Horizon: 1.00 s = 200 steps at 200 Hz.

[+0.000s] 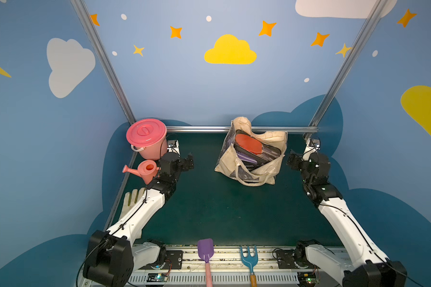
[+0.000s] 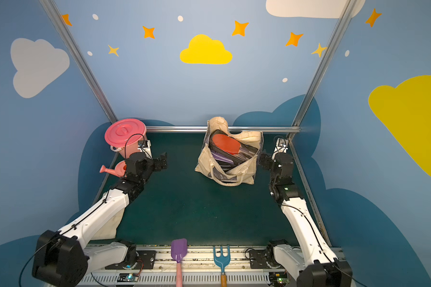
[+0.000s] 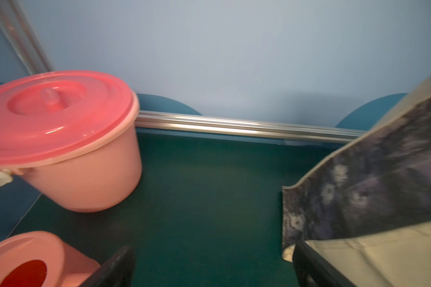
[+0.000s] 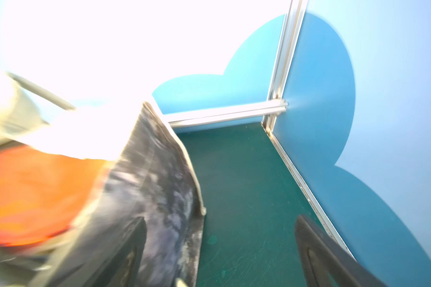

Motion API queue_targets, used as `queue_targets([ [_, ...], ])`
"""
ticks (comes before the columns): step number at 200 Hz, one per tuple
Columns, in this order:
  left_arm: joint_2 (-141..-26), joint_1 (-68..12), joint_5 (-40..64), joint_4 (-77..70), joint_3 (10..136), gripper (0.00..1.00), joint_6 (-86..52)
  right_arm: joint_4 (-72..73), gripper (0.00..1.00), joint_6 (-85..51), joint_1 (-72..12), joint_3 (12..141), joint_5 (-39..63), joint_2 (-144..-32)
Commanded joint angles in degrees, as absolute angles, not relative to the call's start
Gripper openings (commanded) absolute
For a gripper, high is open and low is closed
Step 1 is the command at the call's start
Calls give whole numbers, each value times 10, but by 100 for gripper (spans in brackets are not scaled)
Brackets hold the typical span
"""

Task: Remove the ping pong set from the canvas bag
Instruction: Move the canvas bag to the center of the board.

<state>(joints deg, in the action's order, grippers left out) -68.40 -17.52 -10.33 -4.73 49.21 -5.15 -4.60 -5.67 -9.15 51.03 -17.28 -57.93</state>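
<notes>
Showing shovel and rake nearest; farther back, left gripper and right gripper gaping wide, holding nothing, either side of canvas bag with ping pong set inside. Could drag floppy bag along by pinching fabric.

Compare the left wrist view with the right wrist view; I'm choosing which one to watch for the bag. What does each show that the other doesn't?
Only the left wrist view: the pink lidded bucket and the pink watering can. Only the right wrist view: the ping pong set, seen as a blurred orange-red paddle inside the bag. Both: the canvas bag with its grey-purple printed side, the green table, and that arm's own spread fingers, on the left gripper and the right gripper.
</notes>
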Motion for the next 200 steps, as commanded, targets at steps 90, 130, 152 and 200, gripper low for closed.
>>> queue_targets([
  [90, -887, -287, 60, 150, 862, 100, -66, -329, 92, -79, -116, 785, -27, -748],
  [130, -991, -302, 86, 179, 959, 100, -71, -346, 92, -75, -120, 817, -55, -808],
  [152, -1006, -316, 108, 160, 972, 100, -79, -343, 91, -68, -120, 811, -77, -827],
  [200, -1052, -329, 108, 190, 1032, 100, -79, -326, 68, -62, -119, 803, -88, -855],
])
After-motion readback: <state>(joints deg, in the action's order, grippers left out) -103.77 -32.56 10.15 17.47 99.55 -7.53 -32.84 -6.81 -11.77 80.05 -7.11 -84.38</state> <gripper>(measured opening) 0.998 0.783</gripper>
